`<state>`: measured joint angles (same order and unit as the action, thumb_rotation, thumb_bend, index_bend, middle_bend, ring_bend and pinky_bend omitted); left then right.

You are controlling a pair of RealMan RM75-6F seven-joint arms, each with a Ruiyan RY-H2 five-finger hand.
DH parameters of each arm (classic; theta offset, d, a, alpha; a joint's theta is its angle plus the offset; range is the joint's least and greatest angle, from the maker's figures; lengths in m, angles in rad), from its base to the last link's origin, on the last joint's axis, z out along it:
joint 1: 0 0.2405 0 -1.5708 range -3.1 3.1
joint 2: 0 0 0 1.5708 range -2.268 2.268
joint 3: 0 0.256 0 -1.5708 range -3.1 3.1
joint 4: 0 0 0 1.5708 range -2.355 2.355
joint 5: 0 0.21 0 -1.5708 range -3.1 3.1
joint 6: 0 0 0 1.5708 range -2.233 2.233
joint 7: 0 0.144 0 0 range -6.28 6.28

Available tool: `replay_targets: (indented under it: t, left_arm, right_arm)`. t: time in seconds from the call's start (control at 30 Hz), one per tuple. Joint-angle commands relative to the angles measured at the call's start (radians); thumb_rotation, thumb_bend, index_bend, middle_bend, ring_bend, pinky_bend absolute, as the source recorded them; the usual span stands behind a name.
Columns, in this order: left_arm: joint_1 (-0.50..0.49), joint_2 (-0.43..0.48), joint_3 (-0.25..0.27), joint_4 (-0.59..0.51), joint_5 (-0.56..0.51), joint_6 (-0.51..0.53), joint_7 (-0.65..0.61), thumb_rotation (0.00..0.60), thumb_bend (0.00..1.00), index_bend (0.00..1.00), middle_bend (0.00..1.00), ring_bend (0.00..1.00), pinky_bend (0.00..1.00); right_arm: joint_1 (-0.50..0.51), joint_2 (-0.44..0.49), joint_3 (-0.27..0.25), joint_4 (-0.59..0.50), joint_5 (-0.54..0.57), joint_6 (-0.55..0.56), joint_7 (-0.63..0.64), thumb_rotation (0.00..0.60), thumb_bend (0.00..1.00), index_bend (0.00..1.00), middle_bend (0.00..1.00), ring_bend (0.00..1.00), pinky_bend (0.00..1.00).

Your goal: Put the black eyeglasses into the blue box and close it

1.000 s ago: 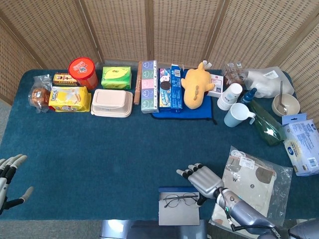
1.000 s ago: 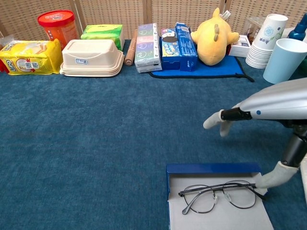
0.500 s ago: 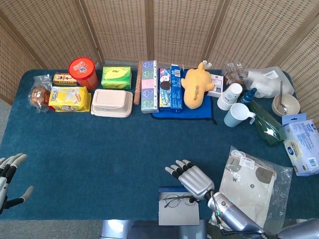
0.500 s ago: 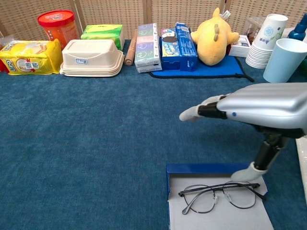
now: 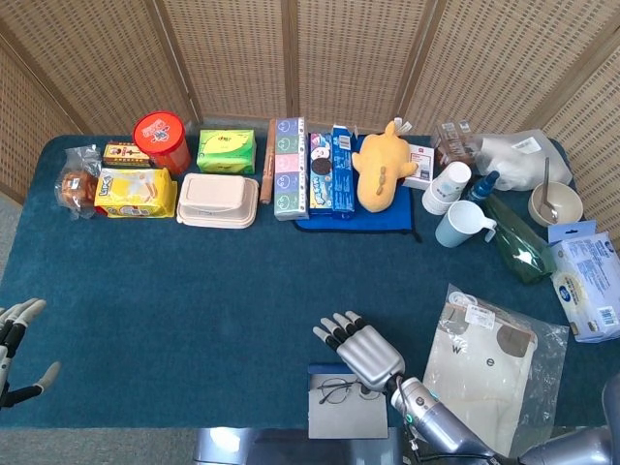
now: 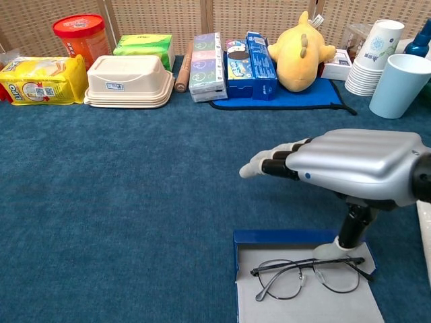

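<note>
The black eyeglasses [image 6: 306,276] are lying folded on the grey floor of the open blue box [image 6: 269,237], which is sitting at the near edge of the table [image 5: 194,291]. The right hand [image 6: 350,165] is hovering flat above the box, fingers [image 6: 269,163] extended forward and slightly apart, gripping nothing; its thumb is pointing down and appears to be touching, or all but touching, the upper rim of the glasses near the bridge. The left hand [image 5: 15,339] is hovering spread and empty at the table's far left edge, well apart from the work.

With the glasses already inside, the step in hand is judged to be seating them and then closing the box. No lid is showing in either view, so where it hinges cannot be told. For a clean closure, the thumb should be pressing only lightly, so the thin frame is not bent, and both temple arms should be lying wholly within the blue walls: the right temple tip is reaching close to the box's right edge and could be caught.
</note>
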<state>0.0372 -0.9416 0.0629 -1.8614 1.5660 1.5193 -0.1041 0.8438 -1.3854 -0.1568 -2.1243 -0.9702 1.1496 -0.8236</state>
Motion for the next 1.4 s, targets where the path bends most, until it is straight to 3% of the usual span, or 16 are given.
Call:
replay_targets:
  t: [0.03, 0.77, 1.4]
  left_arm:
    - [0.0, 0.001, -0.001, 0.0, 0.001, 0.002, 0.001, 0.587, 0.28, 0.07, 0.1, 0.08, 0.0]
    - [0.01, 0.013, -0.001, -0.001, 0.007, 0.021, -0.005, 0.586, 0.28, 0.07, 0.1, 0.08, 0.0]
    - [0.017, 0.019, 0.001, 0.003, 0.007, 0.028, -0.011, 0.583, 0.28, 0.07, 0.1, 0.08, 0.0]
  right_arm:
    - [-0.008, -0.016, -0.004, -0.001, 0.004, 0.003, -0.024, 0.489, 0.19, 0.0, 0.03, 0.0, 0.12]
    - [-0.04, -0.097, -0.002, 0.072, -0.034, -0.011, -0.089, 0.493, 0.19, 0.0, 0.0, 0.0, 0.11]
    - [-0.058, -0.123, 0.042, 0.137, -0.051, -0.039, -0.05, 0.492, 0.19, 0.0, 0.0, 0.0, 0.1]
